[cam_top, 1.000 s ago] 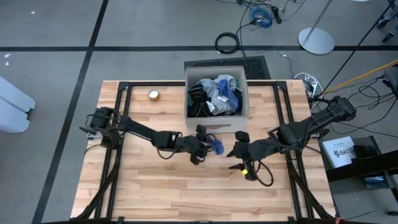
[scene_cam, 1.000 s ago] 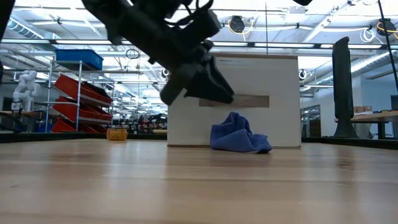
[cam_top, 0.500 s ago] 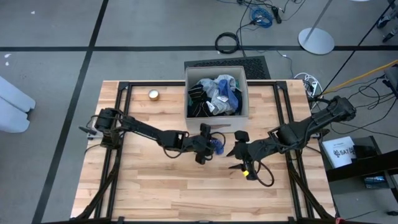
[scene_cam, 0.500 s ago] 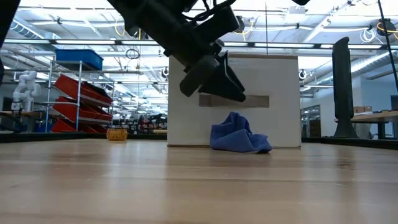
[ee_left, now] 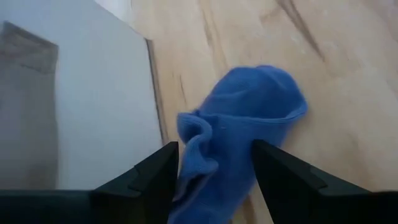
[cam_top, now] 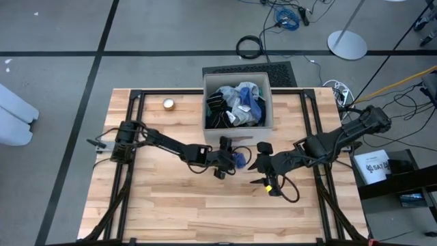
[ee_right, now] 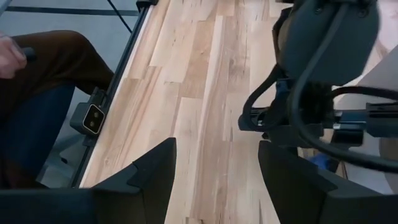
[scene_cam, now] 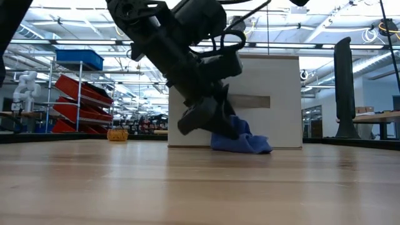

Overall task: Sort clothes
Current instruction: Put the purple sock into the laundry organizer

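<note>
**A:** What is the setting?

**B:** A pale wooden table (cam_top: 171, 205) on a black frame, in a large workshop with red shelving far behind. A beige square box (cam_top: 267, 104) stands at the table's far edge, packed with clothes (cam_top: 235, 104): grey, black-and-white and bluish pieces heaped together. A small round object (cam_top: 168, 104) lies near the far left corner.

**A:** What is being handled?

**B:** A small blue cloth (ee_left: 249, 124), crumpled on the wood just in front of the box wall. In the low view the blue cloth (scene_cam: 247, 139) sits right against the foot of the box.

**A:** And the arms?

**B:** The left gripper (cam_top: 229, 158) reaches across to the cloth. In its wrist view the left gripper (ee_left: 214, 171) has its fingers spread, one on each side of the near folds, not yet closed on them. The right gripper (cam_top: 265, 167) waits nearby over bare wood, fingers parted and holding nothing; in its wrist view a person's trousered leg (ee_right: 43, 93) shows beside the table.

**A:** What could go wrong?

**B:** I judge the fingers straddle only the cloth's near edge, so closing may pinch one thin fold that slips out on lifting. The box wall is also close; pushing further forward could nudge the box or jam cloth against it.
</note>
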